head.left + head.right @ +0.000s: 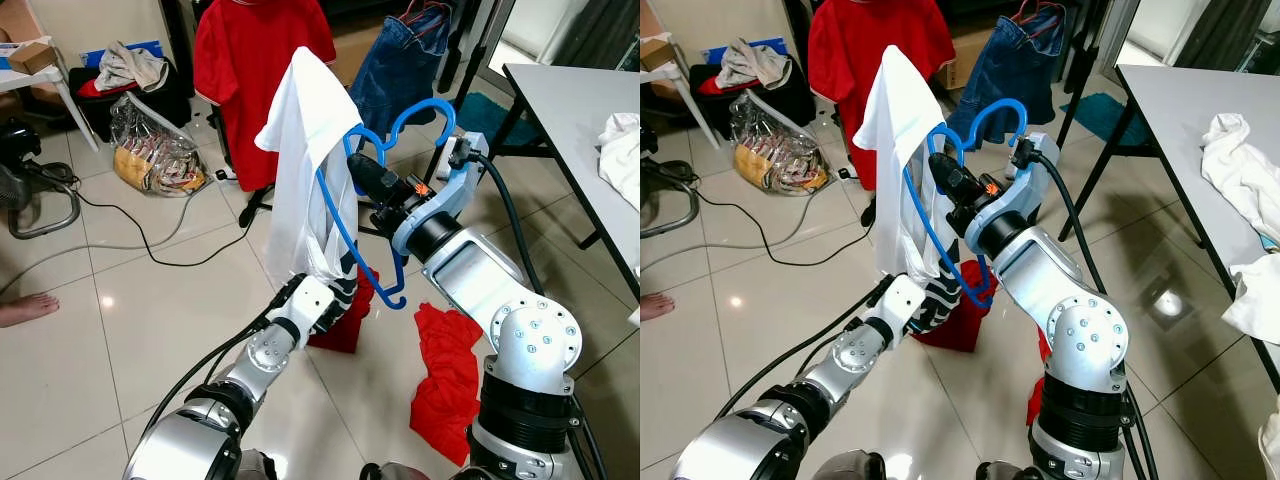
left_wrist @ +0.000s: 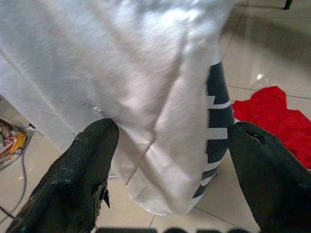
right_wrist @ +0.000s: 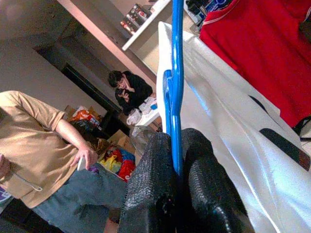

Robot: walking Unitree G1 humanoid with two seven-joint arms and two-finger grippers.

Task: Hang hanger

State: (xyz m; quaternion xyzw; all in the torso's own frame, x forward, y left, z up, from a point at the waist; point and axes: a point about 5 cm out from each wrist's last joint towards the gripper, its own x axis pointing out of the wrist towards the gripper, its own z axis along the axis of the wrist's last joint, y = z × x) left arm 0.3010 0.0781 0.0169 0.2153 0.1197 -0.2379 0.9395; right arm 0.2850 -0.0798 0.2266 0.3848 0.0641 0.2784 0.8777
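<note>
We note the right hand (image 3: 177, 194) clenched on a thin blue plastic hanger (image 1: 352, 215), its rod pinched between rough black fingers (image 3: 150, 184). The hanger is held up in the air above the glossy tiled floor (image 1: 150, 300), its curved hook (image 1: 425, 110) uppermost. A soft white cotton shirt (image 1: 300, 160) drapes in folds over one shoulder of it. Our left hand (image 2: 167, 179) is spread open around the shirt's lower hem. A crumpled red cloth (image 1: 445, 375) lies on the floor.

Cluttered home room; clothes (image 1: 255, 60), tiled floor (image 1: 150, 300)
</note>
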